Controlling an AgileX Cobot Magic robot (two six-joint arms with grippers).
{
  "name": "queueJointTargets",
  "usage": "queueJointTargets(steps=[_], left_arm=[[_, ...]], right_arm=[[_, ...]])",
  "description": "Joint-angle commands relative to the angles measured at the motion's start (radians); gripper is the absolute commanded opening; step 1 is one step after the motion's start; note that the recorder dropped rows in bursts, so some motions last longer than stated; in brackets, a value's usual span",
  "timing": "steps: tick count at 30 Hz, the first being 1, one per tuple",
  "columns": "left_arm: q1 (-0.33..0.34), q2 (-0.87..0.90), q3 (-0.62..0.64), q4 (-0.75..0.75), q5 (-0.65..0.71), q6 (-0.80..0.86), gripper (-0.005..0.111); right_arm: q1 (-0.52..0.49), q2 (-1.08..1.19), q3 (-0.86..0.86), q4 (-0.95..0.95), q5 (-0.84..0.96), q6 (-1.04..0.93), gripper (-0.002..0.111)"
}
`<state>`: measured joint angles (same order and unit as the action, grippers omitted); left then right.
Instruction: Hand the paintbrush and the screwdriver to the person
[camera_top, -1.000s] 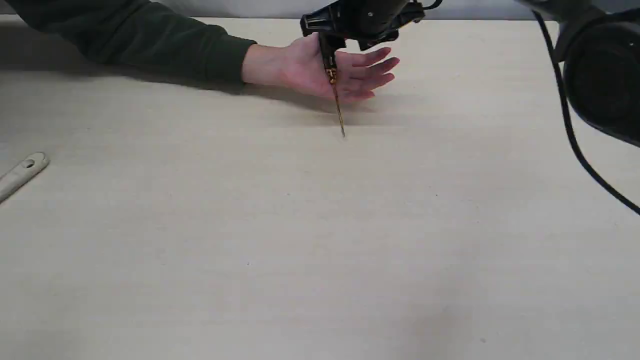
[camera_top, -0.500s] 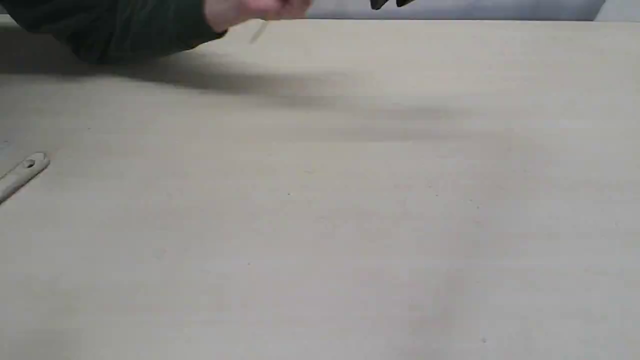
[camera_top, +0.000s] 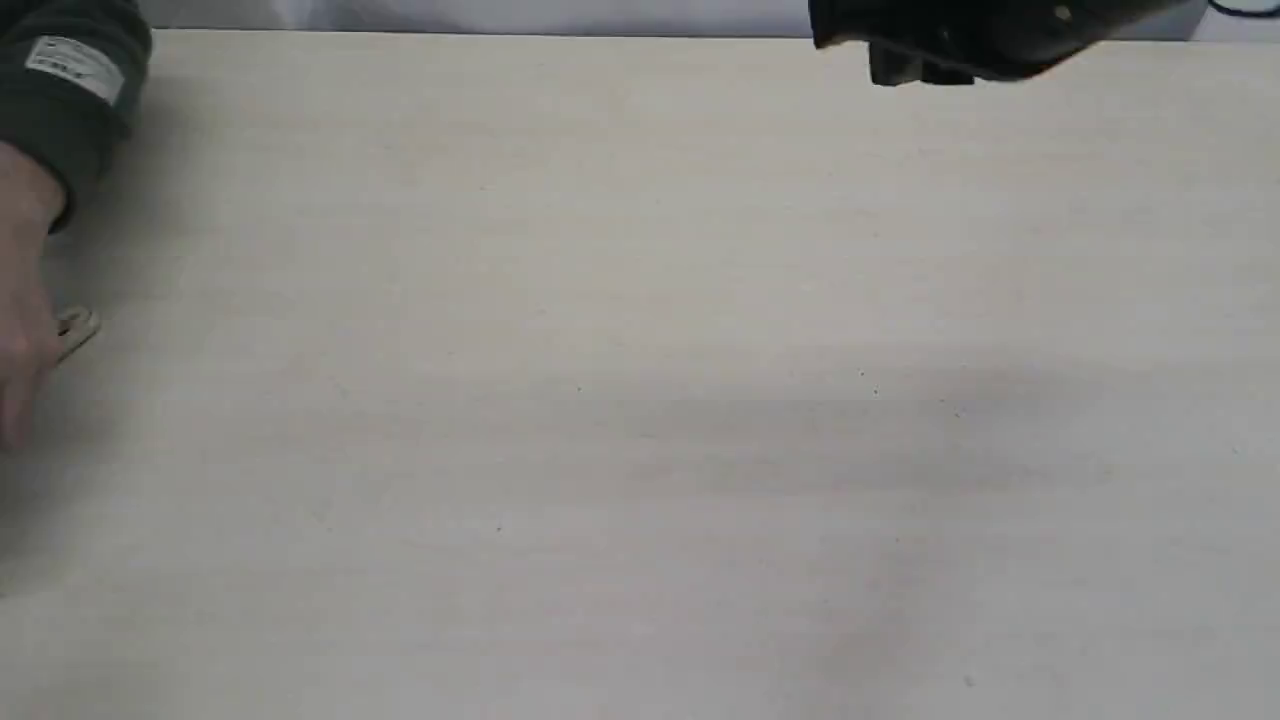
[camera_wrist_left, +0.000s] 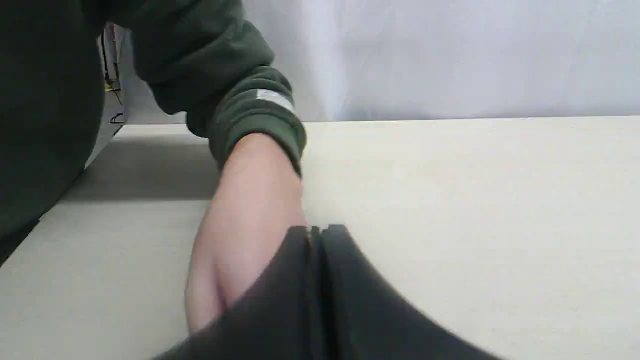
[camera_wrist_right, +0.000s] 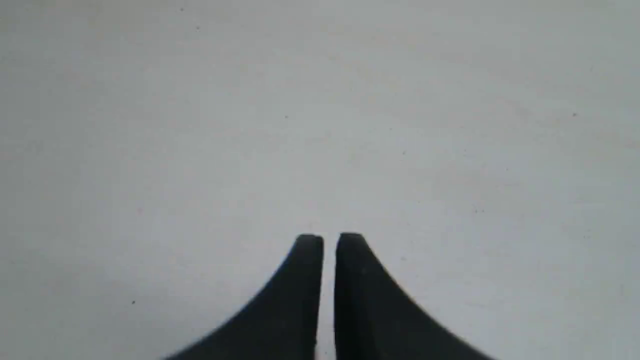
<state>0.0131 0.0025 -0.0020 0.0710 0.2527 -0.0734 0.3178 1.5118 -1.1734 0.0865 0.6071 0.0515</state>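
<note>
Since 1 s ago the person's hand (camera_top: 18, 340) has left the far middle of the table (camera_top: 640, 420) and now sits at its left edge, covering all but the holed handle tip of the paintbrush (camera_top: 78, 326), which lies flat where it was. The screwdriver, then hanging from the right gripper over the open palm, is out of sight in all views. Green sleeve (camera_top: 70, 90) w/ pale label at top left. Right arm (camera_top: 960, 45) hangs blurred, far right. Left gripper (camera_wrist_left: 315, 231): fingers pressed together, empty, hand just behind. Right gripper (camera_wrist_right: 330, 241): fingers nearly together, thin gap, nothing between, above bare tabletop.
</note>
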Motion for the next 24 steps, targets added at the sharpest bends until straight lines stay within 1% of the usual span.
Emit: queueJointTargets(steps=[1, 7, 12, 18, 24], left_arm=[[-0.002, -0.002, 0.002, -0.004, -0.002, -0.002, 0.000], [-0.002, -0.002, 0.002, -0.004, -0.002, -0.002, 0.000], [-0.002, -0.002, 0.002, 0.000, -0.003, -0.002, 0.000], [-0.002, -0.002, 0.002, 0.000, -0.003, -0.002, 0.000], [-0.002, -0.002, 0.002, 0.000, -0.003, -0.002, 0.000]], right_arm=[[0.033, -0.166, 0.175, -0.002, -0.120, -0.005, 0.004], [0.106, -0.443, 0.475, 0.028, -0.294, -0.003, 0.004], [0.127, -0.667, 0.664, 0.039, -0.359, -0.003, 0.004], [0.127, -0.911, 0.815, 0.039, -0.388, 0.024, 0.004], [0.127, -1.104, 0.941, 0.039, -0.487, 0.095, 0.004]])
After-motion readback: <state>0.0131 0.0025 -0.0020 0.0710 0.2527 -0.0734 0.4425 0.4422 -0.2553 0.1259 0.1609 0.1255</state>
